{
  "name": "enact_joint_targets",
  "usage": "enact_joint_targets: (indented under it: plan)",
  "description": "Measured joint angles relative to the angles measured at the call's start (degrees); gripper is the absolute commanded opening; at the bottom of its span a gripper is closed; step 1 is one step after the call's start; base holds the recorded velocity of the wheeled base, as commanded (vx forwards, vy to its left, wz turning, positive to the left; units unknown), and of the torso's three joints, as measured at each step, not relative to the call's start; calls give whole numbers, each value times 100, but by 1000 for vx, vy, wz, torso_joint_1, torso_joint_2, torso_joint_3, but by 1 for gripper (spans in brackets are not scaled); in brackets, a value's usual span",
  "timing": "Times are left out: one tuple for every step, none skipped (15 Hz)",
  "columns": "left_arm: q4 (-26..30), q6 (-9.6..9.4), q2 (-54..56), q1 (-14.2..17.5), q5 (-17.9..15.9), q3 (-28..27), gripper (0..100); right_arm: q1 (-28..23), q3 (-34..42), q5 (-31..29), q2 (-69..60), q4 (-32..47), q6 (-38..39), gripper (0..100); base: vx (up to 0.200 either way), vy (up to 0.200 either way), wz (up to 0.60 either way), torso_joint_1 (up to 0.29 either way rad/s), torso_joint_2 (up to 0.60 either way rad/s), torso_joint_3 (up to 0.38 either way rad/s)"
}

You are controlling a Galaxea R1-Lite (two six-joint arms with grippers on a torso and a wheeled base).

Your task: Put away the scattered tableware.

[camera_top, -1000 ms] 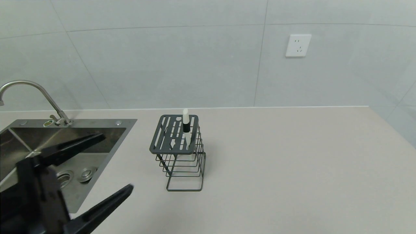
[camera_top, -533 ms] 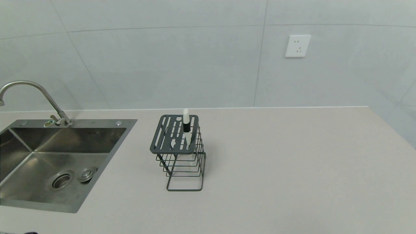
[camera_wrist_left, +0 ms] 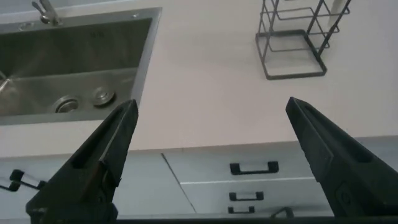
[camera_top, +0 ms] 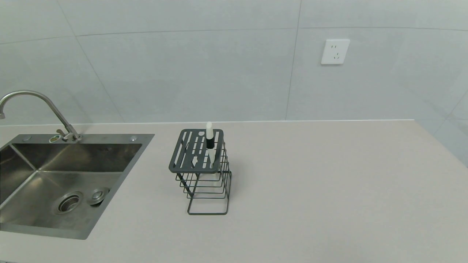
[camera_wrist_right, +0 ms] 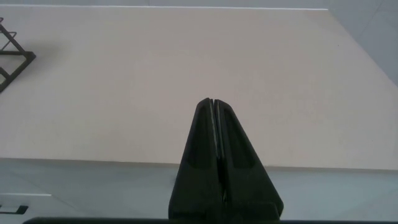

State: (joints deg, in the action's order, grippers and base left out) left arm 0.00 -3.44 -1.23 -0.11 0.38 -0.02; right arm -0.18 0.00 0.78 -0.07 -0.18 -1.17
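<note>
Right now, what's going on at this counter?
Nothing is being held. The left hand is open, off the front edge of the counter, roughly between the sink and the wire rack. The right hand is shut and empty, also at the front edge. A white-and-black utensil stands upright in the rack's slotted top.

Utensil (camera_top: 209,136) stands in rack (camera_top: 193,170); rack right of sink (camera_top: 82,157).
</note>
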Motion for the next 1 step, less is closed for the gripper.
enact_joint_targets:
  plan:
    - [0,90,55,11,5,2,100,0,0,0,0,2,0,0,0,0,0,0,0,0]
